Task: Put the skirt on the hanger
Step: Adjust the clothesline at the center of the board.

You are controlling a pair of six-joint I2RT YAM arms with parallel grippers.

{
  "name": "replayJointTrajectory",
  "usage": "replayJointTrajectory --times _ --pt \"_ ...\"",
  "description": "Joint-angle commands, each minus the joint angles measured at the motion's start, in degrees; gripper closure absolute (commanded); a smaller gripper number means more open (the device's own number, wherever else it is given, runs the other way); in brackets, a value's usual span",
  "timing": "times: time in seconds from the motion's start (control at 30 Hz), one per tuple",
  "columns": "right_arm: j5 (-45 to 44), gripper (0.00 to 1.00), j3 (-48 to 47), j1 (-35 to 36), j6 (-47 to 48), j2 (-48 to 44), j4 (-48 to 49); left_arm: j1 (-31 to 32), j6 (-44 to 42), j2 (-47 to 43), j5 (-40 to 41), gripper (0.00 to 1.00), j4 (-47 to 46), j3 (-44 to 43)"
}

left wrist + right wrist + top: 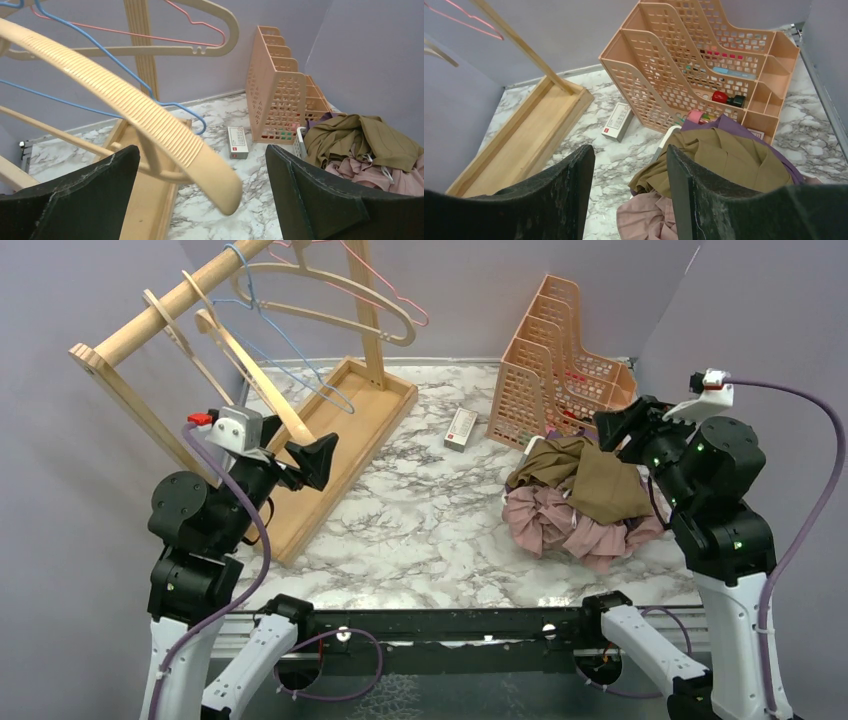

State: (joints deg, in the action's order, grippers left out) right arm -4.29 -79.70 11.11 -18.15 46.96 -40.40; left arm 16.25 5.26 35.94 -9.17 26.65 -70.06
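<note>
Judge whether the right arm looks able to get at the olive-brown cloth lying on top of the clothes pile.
Probably yes. The right gripper, fingers open, hovers high above the olive-brown cloth, which lies uncovered atop the pink ruffled garment. The peach mesh organiser stands behind, not between.

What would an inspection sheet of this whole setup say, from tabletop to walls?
Surface: marble-patterned table.
Job's things: pile of clothes at right, olive over pink; which piece is the skirt is unclear. Hangers on the wooden rack at left, all bare.
Clutter: peach file organizer; small white box.
Grippers: left gripper open, beige hanger end in its gap, ungripped; right gripper open above the pile.
Cables: purple cable loops from each wrist.
Surroundings: lavender walls; nothing else seen.
</note>
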Motion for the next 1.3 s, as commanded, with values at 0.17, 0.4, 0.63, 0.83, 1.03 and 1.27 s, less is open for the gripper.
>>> replayJointTrajectory --times 0.17,0.4,0.63,0.83,1.03,1.27 --pt "-8.2 0.34 4.3 -0.5 -3.5 4.0 -11.3 1.2 1.2 -2.9 -12.7 0.01 -7.4 8.6" --pt "-8.5 0.21 11.3 -0.6 -5.8 8.8 -14.2 1.8 1.7 -2.1 -22.7 0.01 -11.2 14.6" --pt "-19.1 0.32 13.6 -0.6 -10.1 15.5 -19.2 2.2 -0.5 0.5 -23.3 0.02 -10.8 17.7" --pt "-18.6 0.37 15.7 -0.6 -9.8 17.2 -15.7 2.5 -3.7 1.8 -22.6 0.02 -8.5 13.9" --pt "-16.5 0.52 14.4 -0.6 -8.6 16.7 -13.6 2.5 -6.0 2.0 -20.8 0.02 -6.6 7.9" --pt "-12.7 0.54 12.0 -0.6 -8.5 16.6 -12.8 2.5 -4.4 0.2 -22.3 0.02 -4.4 4.1"
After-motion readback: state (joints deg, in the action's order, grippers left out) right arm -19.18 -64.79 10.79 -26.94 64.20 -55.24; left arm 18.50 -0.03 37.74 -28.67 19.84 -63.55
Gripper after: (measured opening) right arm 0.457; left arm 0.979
